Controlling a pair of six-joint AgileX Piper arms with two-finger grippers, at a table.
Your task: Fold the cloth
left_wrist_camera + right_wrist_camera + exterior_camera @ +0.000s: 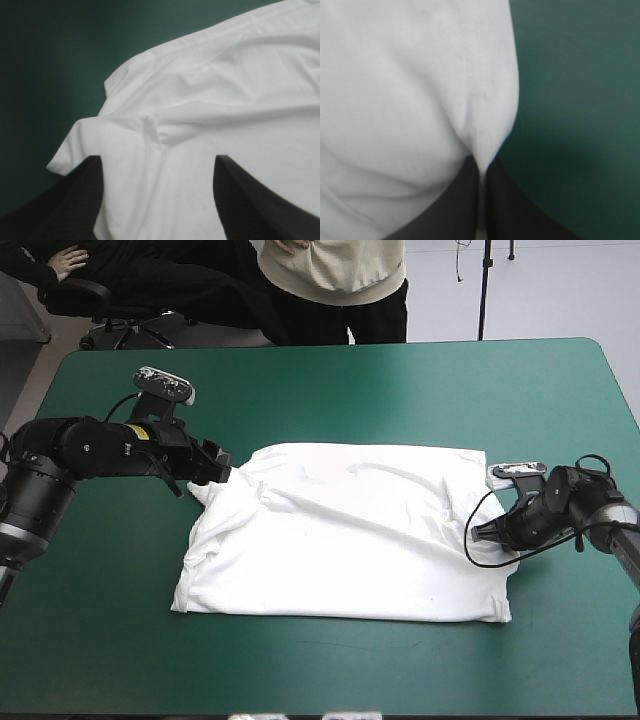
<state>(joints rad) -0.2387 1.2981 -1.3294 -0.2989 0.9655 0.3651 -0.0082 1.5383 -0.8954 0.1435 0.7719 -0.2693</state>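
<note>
In the high view, the white T-shirt (350,530) is seen spread over the middle of the table, on the teal-green cover (330,390), with shallow wrinkles running across it and its left side bunched and slightly narrowed. The left gripper (215,478) is placed at the garment's far left corner, well above the fabric. The right gripper (492,531) is set at the right edge of the T-shirt, low over the table.

In the left wrist view, the left gripper (157,159) is shown with its black fingers (75,200) spread wide apart. The T-shirt (225,100) is laid between them and ahead of them, nothing being pinched. A loose corner of fabric is seen just beside one finger, and the teal-green cover (50,60) is exposed beyond it.

In the right wrist view, the right gripper (481,166) is shown with its fingers pressed almost together, and the T-shirt (395,100) is pinched between them along a stitched hem (475,75). The fabric is drawn into a point at the fingertips, and the teal-green cover (580,75) is visible beside the garment's edge.
</note>
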